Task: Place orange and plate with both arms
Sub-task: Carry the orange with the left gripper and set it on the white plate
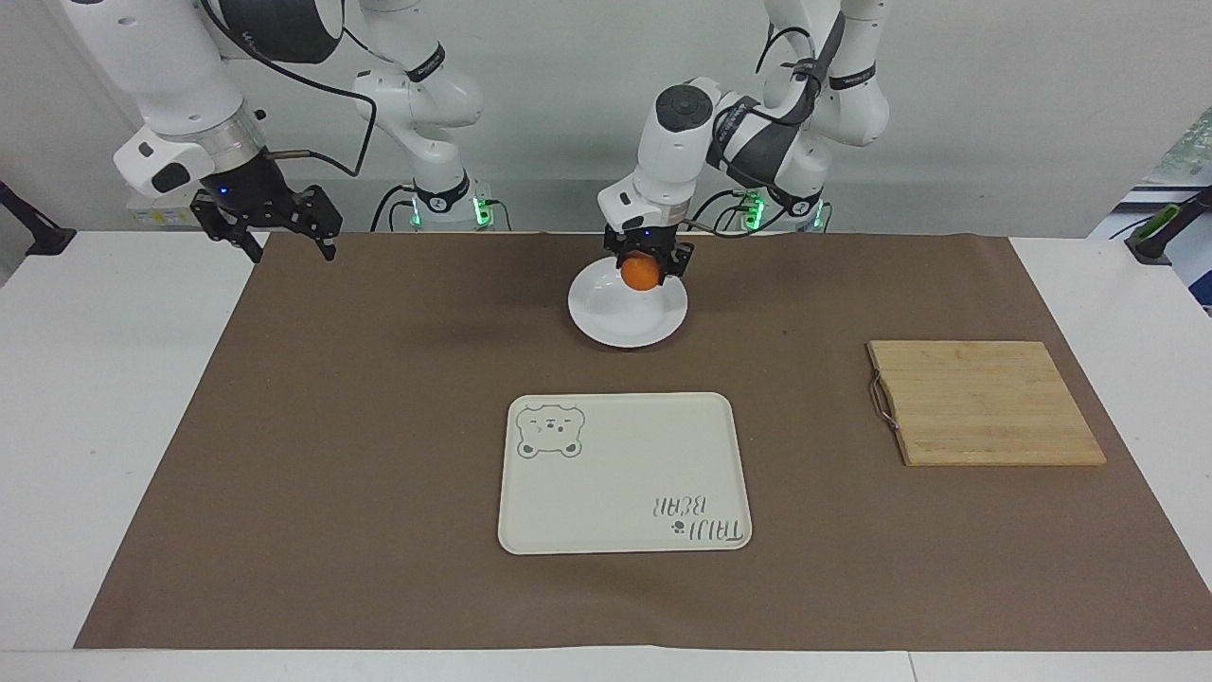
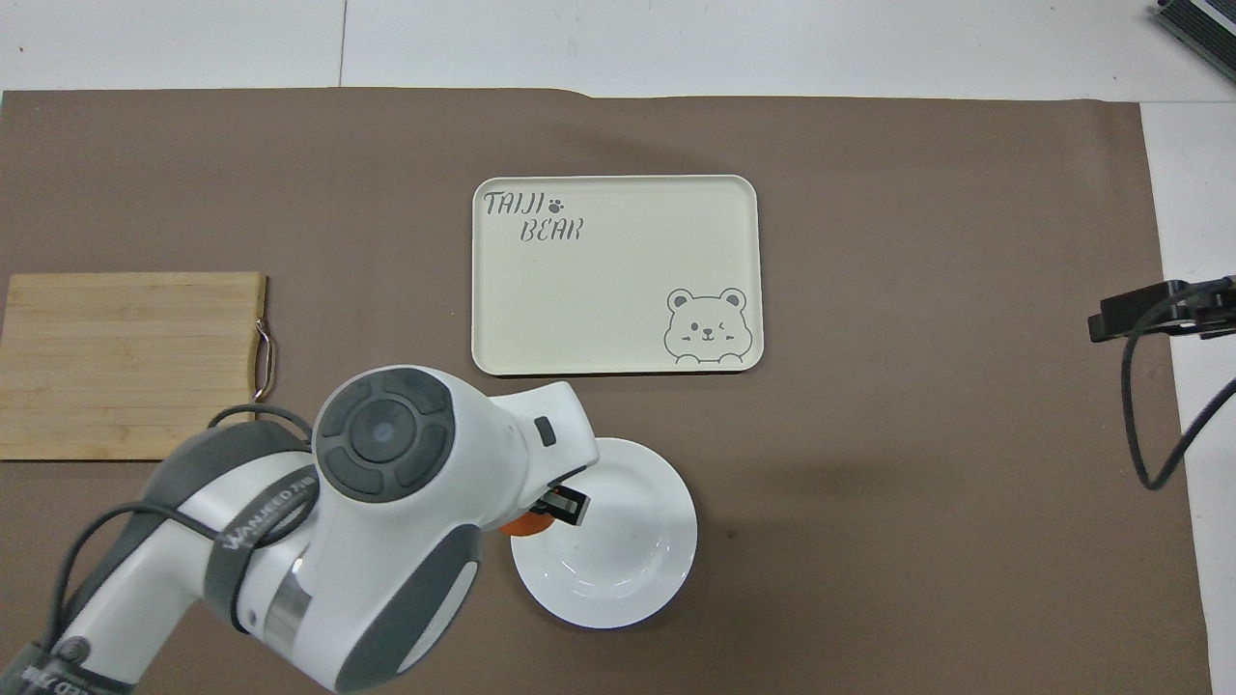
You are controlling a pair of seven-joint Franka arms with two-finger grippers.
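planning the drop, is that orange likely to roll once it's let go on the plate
Probably a little: the orange is round, so it has no flat side to settle on. The plate looks glossy and smooth, so it likely gives little grip. Its raised rim and dished centre should keep the fruit in, if the left pincer releases low.

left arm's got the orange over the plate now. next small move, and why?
Probably lower it a little and then open. The left gripper is shut on the orange and holds it over the plate, in the air above the part of the dish nearer the wooden board, so a drop from here could make it roll. The right gripper waits open over the table edge at its own end.
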